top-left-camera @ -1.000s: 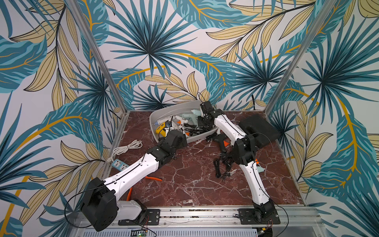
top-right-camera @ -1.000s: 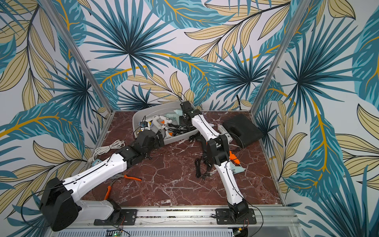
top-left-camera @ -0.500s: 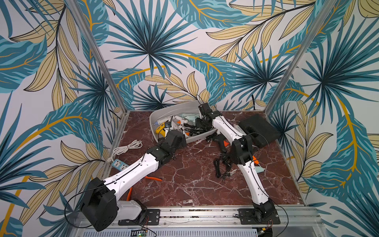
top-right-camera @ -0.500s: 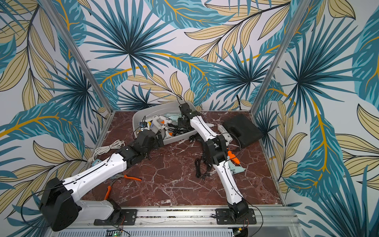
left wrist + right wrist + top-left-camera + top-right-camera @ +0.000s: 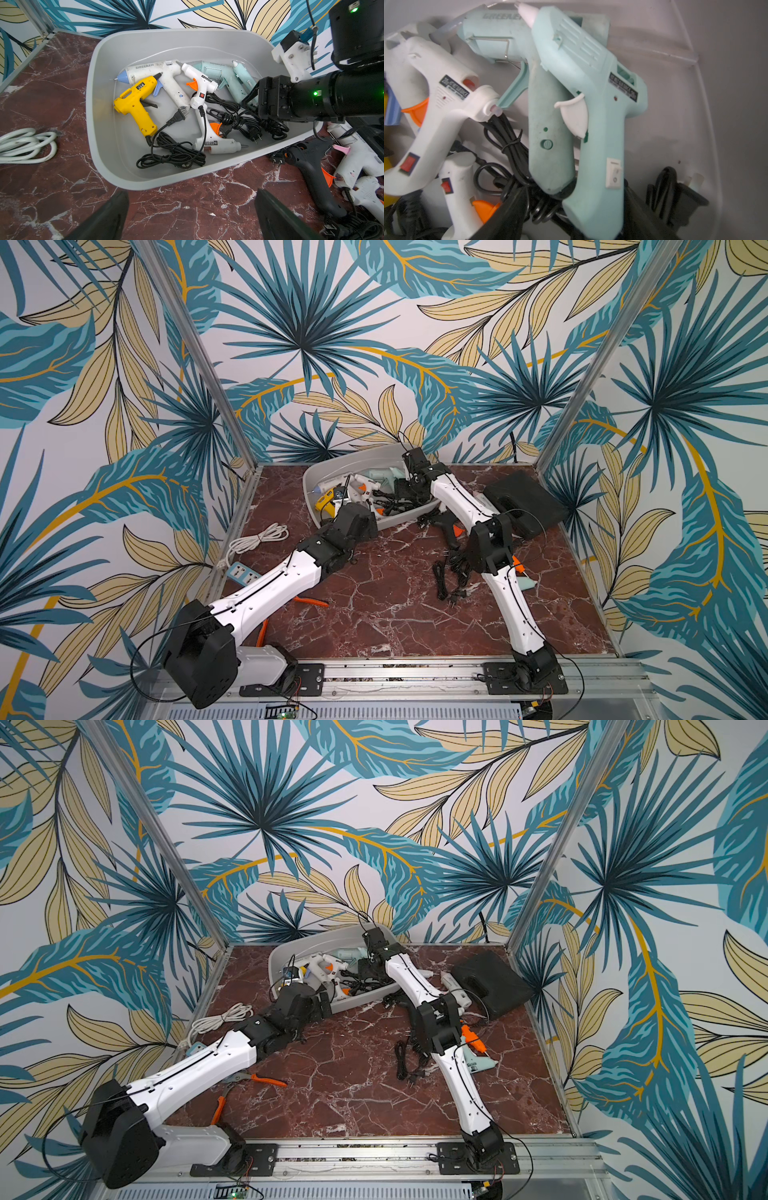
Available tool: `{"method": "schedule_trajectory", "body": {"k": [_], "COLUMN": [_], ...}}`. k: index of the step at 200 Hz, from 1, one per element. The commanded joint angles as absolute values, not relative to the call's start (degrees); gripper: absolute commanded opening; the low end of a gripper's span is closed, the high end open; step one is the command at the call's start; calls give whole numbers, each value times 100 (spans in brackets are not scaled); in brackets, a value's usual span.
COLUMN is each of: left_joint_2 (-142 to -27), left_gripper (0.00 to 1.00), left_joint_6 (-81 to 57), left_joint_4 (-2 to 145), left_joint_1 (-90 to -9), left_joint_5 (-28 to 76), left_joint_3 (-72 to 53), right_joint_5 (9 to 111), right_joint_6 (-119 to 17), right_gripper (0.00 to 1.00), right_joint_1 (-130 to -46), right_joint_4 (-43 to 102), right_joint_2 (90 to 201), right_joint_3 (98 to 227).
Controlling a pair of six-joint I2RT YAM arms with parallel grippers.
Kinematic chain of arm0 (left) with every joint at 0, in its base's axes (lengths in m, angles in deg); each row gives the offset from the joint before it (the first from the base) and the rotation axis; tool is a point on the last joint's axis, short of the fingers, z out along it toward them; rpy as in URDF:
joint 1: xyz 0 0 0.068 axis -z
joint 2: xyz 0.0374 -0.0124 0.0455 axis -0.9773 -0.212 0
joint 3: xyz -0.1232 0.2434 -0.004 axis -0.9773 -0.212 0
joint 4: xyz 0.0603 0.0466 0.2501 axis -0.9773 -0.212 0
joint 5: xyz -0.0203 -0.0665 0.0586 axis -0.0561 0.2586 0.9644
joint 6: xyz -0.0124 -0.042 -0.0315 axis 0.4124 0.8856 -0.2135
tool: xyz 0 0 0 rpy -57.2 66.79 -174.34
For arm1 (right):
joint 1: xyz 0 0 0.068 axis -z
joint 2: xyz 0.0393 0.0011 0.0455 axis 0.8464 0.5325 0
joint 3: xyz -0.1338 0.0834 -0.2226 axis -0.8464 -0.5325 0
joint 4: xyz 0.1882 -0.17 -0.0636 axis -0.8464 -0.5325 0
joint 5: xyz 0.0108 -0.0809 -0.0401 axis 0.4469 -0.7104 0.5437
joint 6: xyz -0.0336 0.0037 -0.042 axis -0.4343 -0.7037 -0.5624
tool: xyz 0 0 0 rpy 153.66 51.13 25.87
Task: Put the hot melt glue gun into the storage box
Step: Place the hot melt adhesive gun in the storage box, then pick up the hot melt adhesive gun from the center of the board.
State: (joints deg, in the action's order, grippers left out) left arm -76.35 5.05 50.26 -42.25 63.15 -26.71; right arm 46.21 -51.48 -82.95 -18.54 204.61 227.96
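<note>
glue gun point(image 5: 591, 99) lies in storage box point(image 5: 104, 116), nozzle toward back wall point(image 5: 374, 344).

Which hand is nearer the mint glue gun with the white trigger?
Right. The right hand is inside the storage box, fingers flanking the handle of the mint glue gun; the left hand hovers outside the box's near rim, over the table.
</note>
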Motion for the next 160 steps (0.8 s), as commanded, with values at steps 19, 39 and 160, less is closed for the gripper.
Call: {"method": "schedule_trajectory", "body": {"k": [19,39,160], "left_joint_2": [-7444,-7468,-8107], "left_gripper": [100,100,99], "left_joint_6": [442,367,35], "left_joint_4": [5020,5060,5386], "left_joint_1": [-4261,-4265,-4250], "left_joint_5": [6272,6180,5483], "left_joint_3": [-2671,-2633,-2026], "right_joint_5": [4486,4371,3184], "right_joint_6": [-5213,-5172,-4607], "right_gripper": [79,80,87], "right_joint_1": [-8330,-8331,-8219], "right_joint_4": [-2057,-2136,-2108], "right_joint_2": [19584,19359,16349], "right_joint_3": [22921,22912,19730]}}
